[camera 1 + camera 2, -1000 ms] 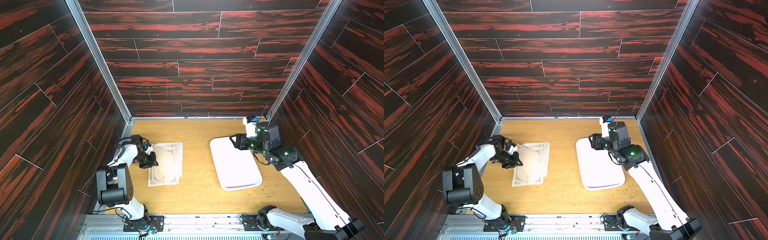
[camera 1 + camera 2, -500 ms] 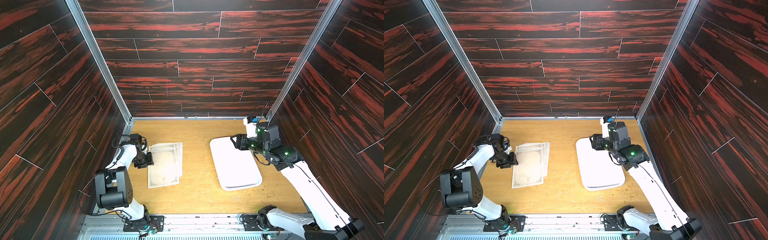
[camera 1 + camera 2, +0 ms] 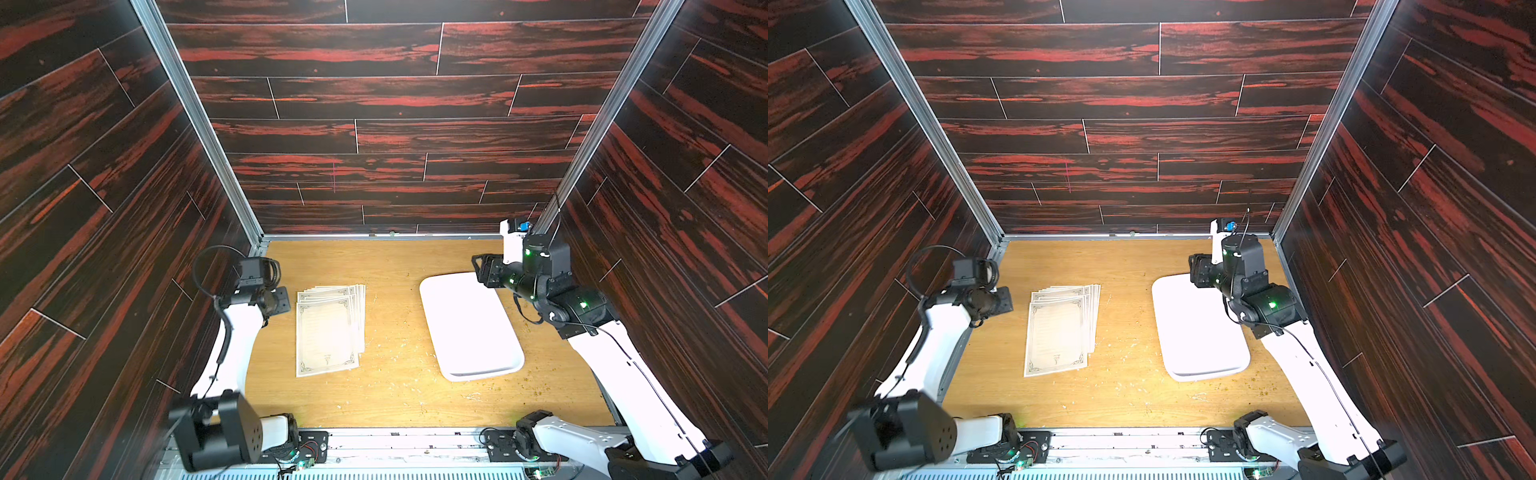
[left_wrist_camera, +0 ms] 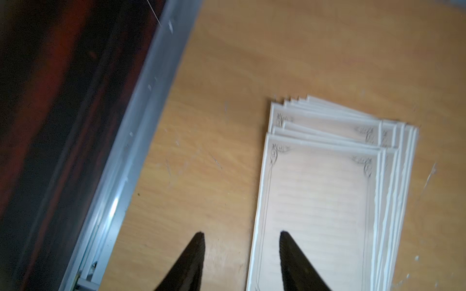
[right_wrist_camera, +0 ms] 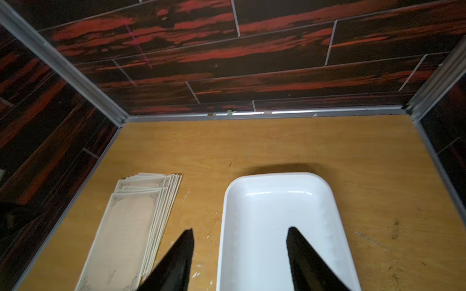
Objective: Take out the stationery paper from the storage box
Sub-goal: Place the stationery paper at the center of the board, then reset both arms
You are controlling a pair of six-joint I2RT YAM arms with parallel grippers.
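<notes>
The stationery paper (image 3: 328, 332) (image 3: 1059, 332) lies as a fanned stack of several cream sheets on the wooden floor, left of centre. The white storage box (image 3: 469, 332) (image 3: 1200, 332) sits to its right, and its inside shows nothing in it. My left gripper (image 3: 286, 300) (image 4: 241, 233) hovers open by the stack's left edge. It holds nothing: one finger is over the top sheet (image 4: 322, 201), the other over bare wood. My right gripper (image 3: 478, 266) (image 5: 240, 229) is open above the box's far end (image 5: 277, 214). Both of its fingers are near that end of the box, well away from the paper (image 5: 131, 226).
Dark red-streaked walls close in the cell on three sides, with an aluminium rail (image 4: 131, 141) along the left floor edge close to my left gripper. Small crumbs (image 3: 399, 353) are scattered on the wood between the stack and the box.
My left gripper has opened, let go of the top sheet and drawn back toward the left wall. The sheet now lies flat on the stack. The right arm has barely moved.
</notes>
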